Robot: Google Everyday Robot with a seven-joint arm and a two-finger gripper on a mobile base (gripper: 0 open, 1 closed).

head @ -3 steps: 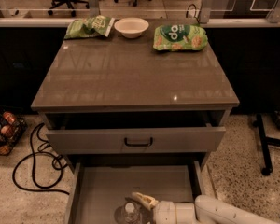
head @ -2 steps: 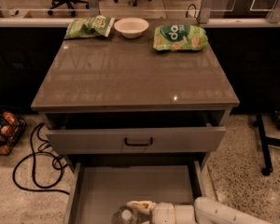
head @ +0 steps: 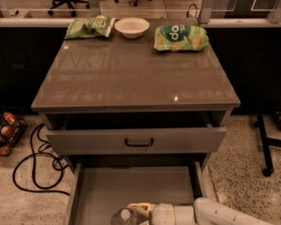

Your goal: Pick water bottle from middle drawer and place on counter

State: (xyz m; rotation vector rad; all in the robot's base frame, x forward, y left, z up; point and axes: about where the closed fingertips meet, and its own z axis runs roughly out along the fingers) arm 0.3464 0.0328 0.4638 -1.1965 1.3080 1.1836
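Observation:
The water bottle (head: 123, 217) lies low in the pulled-out middle drawer (head: 131, 184), at the drawer's near end by the bottom edge of the camera view. Only its white cap and clear shoulder show. My gripper (head: 136, 209) reaches in from the lower right on a white arm and sits right against the bottle's right side, over its cap end. The counter (head: 136, 74) is the glossy grey-brown top of the cabinet above.
A drawer with a black handle (head: 138, 142) juts out slightly above the middle drawer. At the counter's back stand a white bowl (head: 132, 26) and two green chip bags (head: 89, 26) (head: 181, 36). A black cable (head: 35, 161) and a wire basket (head: 2, 131) lie on the floor at left; a stand's black leg (head: 264, 146) is at right.
My gripper has slid a little to the left and nearer the drawer's front, closing in on the bottle. The bottle has shifted slightly the same way.

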